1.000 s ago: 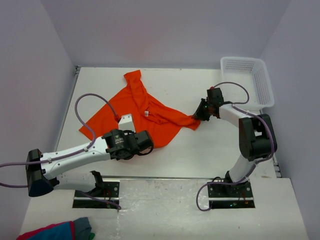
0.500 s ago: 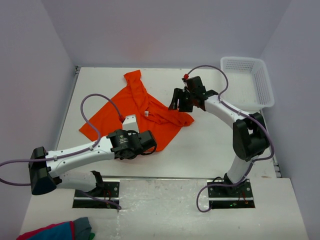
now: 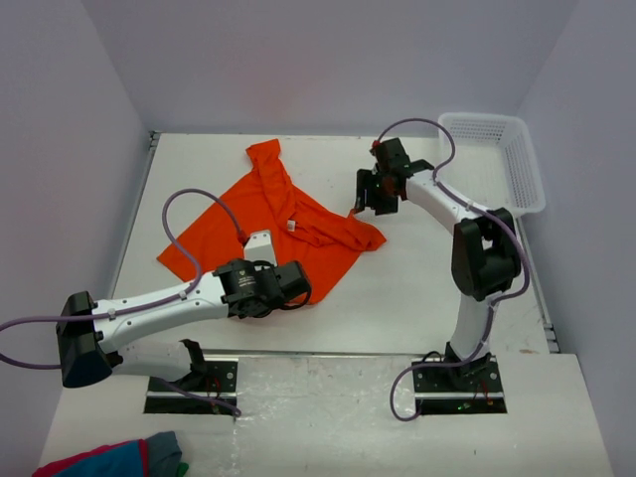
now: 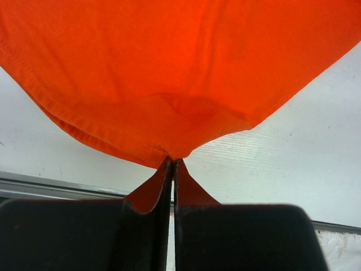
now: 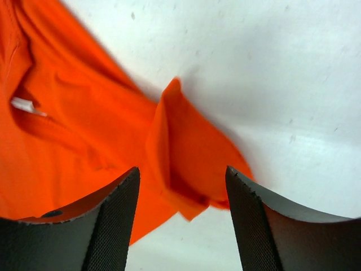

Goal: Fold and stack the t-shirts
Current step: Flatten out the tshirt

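limp thin cloth, likely light: orange t-shirt; left gripper pinches its hem, right gripper gapes empty over its loose corner; grip hems.

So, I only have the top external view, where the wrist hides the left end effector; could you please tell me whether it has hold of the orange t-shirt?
Observer: Yes. The left wrist view shows the left end effector shut on the t-shirt, with the hem edge pinched tight.
Operator: Thank you. And the other one, please?
Observer: The right wrist view shows the right end effector open and holding nothing. A folded corner of the t-shirt lies on the table beneath the gap.
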Available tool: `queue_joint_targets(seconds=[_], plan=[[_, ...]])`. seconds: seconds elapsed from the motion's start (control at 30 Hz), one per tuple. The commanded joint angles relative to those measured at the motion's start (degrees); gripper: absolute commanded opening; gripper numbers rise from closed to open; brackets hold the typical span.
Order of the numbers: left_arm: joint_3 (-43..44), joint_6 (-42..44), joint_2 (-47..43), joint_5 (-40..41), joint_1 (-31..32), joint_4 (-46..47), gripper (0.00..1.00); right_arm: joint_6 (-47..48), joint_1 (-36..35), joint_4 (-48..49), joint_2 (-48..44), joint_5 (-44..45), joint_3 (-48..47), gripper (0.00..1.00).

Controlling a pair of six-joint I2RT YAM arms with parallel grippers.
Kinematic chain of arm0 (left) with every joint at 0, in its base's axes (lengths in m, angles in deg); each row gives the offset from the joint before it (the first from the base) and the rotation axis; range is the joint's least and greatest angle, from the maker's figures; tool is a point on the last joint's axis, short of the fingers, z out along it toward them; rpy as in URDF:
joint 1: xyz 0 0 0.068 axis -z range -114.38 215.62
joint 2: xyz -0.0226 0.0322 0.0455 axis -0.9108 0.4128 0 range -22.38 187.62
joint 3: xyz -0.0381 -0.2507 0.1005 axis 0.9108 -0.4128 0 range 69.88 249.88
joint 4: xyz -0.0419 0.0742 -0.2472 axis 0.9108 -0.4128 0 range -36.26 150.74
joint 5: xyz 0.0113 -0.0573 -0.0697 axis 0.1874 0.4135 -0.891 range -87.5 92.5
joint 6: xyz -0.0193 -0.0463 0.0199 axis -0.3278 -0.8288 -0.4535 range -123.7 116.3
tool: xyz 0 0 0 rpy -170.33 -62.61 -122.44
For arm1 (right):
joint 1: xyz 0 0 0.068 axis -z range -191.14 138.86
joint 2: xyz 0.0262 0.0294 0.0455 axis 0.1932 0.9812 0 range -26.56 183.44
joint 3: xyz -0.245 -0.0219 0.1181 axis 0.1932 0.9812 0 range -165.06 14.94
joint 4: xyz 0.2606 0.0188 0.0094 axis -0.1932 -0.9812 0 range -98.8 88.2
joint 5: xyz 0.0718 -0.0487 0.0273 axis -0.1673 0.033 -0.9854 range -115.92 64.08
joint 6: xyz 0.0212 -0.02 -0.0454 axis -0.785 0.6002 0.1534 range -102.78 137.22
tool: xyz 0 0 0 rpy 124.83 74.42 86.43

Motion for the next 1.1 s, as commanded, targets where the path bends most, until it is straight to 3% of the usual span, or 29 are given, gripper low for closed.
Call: queue_joint_targets(seconds=[0.0, 0.37, 0.87, 1.07], plan=[[-0.41, 1.27, -1.37, 0.68, -0.39, 1.90, 0.00, 4.94, 1.63, -6.11, 5.44, -1.16, -8.36, 0.62], [-0.05, 2.94, -0.85, 0.42, -0.39, 3.65, 0.00, 6.79, 1.11, -7.71, 13.81, -7.31, -14.81, 0.52], [-1.37, 4.08, 0.30, -1.34, -0.39, 6.73, 0.00, 7.67, -0.12, -10.52, 17.68, -7.05, -24.38, 0.52], [-0.76, 4.08, -0.05, -1.25, -0.30, 6.20, 0.00, 7.32, -0.65, -9.55, 20.14, -7.84, -23.78, 0.48]])
